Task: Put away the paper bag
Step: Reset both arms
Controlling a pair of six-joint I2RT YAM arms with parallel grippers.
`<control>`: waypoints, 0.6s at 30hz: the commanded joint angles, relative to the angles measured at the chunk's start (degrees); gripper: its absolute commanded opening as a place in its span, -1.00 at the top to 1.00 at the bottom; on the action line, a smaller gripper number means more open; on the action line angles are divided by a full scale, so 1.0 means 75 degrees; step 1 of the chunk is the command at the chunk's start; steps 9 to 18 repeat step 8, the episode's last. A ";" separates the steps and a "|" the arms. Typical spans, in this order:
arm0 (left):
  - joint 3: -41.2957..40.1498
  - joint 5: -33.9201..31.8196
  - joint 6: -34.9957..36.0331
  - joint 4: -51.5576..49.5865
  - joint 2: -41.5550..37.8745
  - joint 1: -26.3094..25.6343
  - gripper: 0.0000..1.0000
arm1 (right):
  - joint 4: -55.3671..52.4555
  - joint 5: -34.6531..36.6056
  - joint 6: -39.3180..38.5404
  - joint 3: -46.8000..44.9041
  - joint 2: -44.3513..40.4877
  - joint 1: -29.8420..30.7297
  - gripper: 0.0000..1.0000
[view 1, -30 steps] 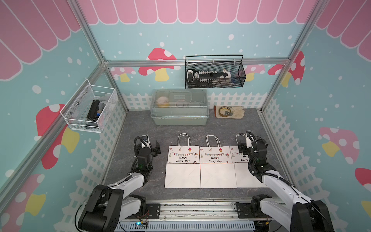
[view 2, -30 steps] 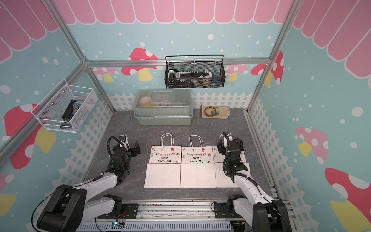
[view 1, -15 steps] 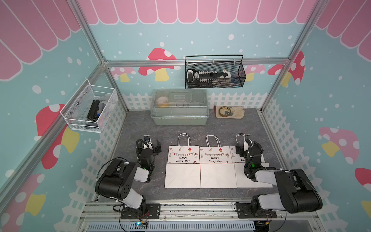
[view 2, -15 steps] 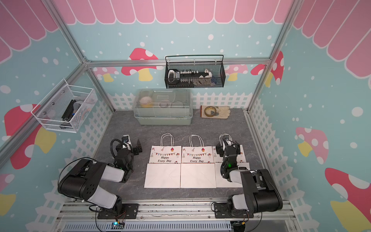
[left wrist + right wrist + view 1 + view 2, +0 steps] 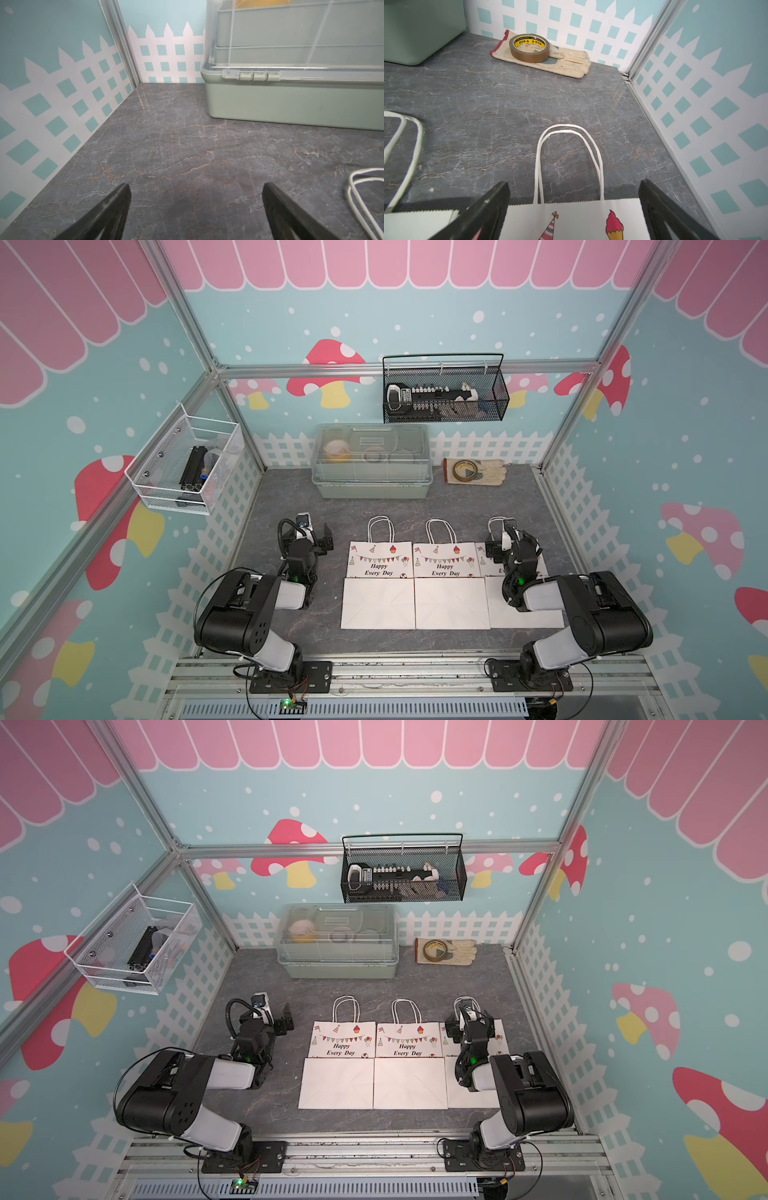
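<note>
Bag [image 5: 571, 220] flat — under right claw [image 5: 574, 184], jaws wide

1. Matt white printed paper: bags [image 5: 378, 601]; twisted paper cord: handles [image 5: 569, 149].
2. Smooth grey veined stone look, faint sheen: tabletop [image 5: 176, 145].
3. Matt green plastic: box [image 5: 291, 104]; clear glossy plastic: lid [image 5: 372, 448].
4. Coarse cream cloth: glove [image 5: 571, 64].
5. Glossy brown film: tape [image 5: 529, 53].
6. Black metal mesh: basket [image 5: 444, 412].

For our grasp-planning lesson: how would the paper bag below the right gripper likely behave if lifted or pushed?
The paper bag lies folded flat, so it is probably light and floppy, sagging when lifted. Its thin cord handles look limp and might slip from a loose pinch. Pushed, it would likely slide on the smooth table, not roll.
</note>
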 commanded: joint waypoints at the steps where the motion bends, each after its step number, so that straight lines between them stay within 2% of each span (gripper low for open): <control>1: 0.0137 0.0275 0.0034 -0.0123 -0.0115 0.0050 -0.98 | -0.0244 -0.0631 -0.0073 0.0246 -0.0109 -0.0191 -0.97; 6: 0.0444 0.0800 -0.0051 -0.0716 -0.0106 0.0275 -0.98 | -0.0116 -0.0636 -0.0068 0.0216 -0.0085 -0.0230 -0.97; 18: 0.0386 0.0787 -0.0058 -0.0607 -0.0126 0.0278 -0.98 | -0.0022 -0.0582 -0.0053 0.0174 -0.0078 -0.0226 -0.97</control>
